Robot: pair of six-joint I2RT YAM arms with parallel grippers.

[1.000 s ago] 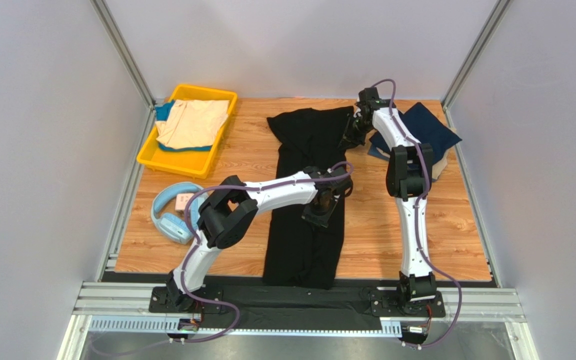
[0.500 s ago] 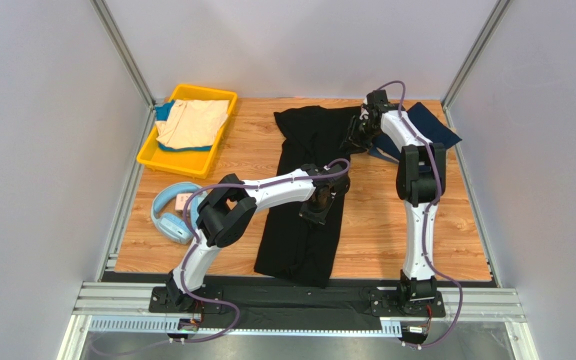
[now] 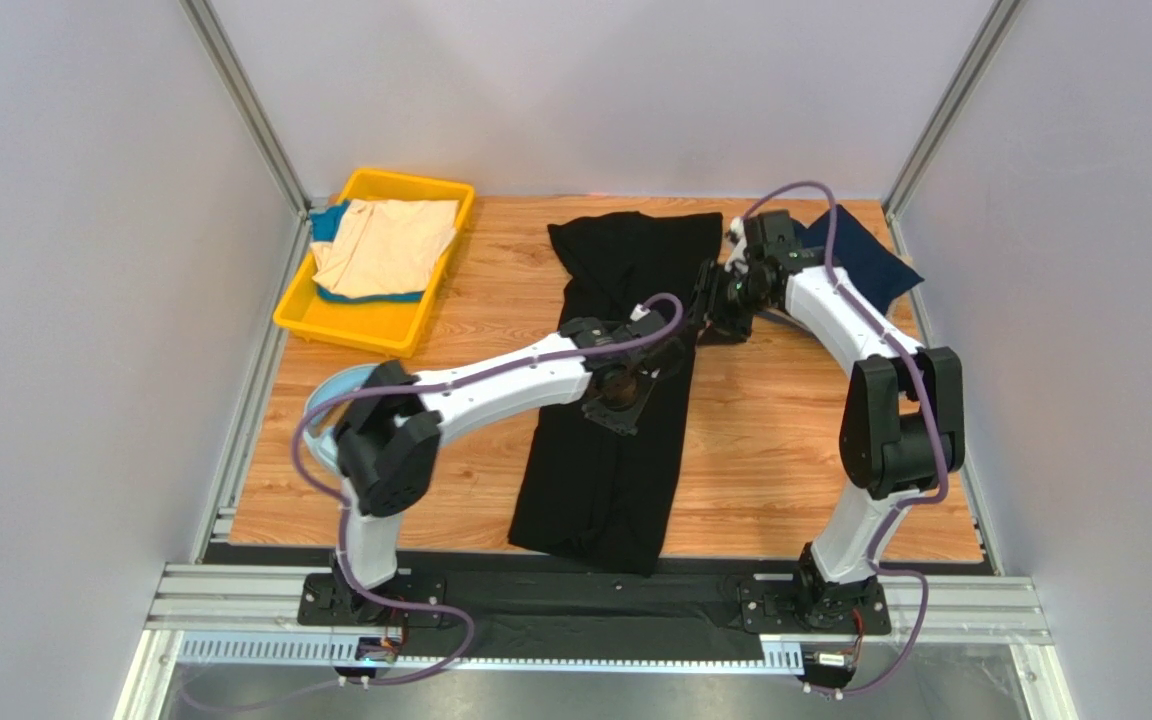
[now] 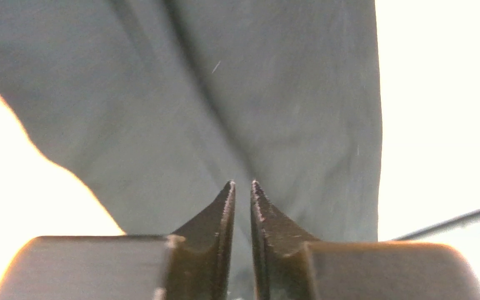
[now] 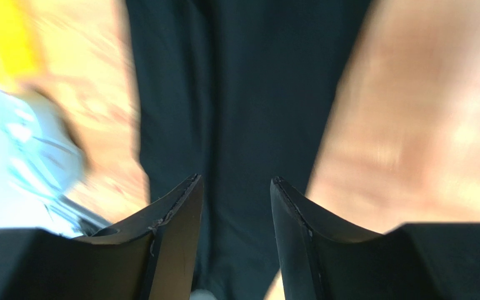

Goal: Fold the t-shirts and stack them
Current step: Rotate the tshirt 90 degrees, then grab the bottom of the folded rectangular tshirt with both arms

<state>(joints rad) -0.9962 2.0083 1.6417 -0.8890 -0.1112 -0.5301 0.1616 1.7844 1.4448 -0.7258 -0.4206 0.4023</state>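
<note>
Where the table (image 3: 778, 435) reaches its far left corner, a yellow tray (image 3: 297, 312) sits with a folded beige shirt (image 3: 384, 243) in it; teal cloth (image 3: 330, 222) shows beneath that shirt at the far and near edges. Nearer the arms, pale blue headphones (image 3: 321, 417) lie on the wood, partly hidden behind the left arm's elbow. That arm reaches rightward across the table to the middle. The black shirt (image 3: 597, 495) lies there as a long narrow band, running from the far edge almost to the near edge, its near end angled slightly left. The left gripper (image 4: 242, 187) hangs low over the middle of this band. In the left wrist view its fingertips (image 4: 227, 200) stand a narrow slit apart with no cloth caught between them; creased black fabric fills the view beyond. The right gripper (image 5: 235, 181) sits over the far right edge of the black shirt. Its jaws are about half open and hold nothing, with black cloth and bare wood below; that view is blurred. At the far right, the navy shirt (image 3: 875, 267) lies on top of a stack of folded shirts, partly covered by the right arm, just beside the black shirt's far end.
</note>
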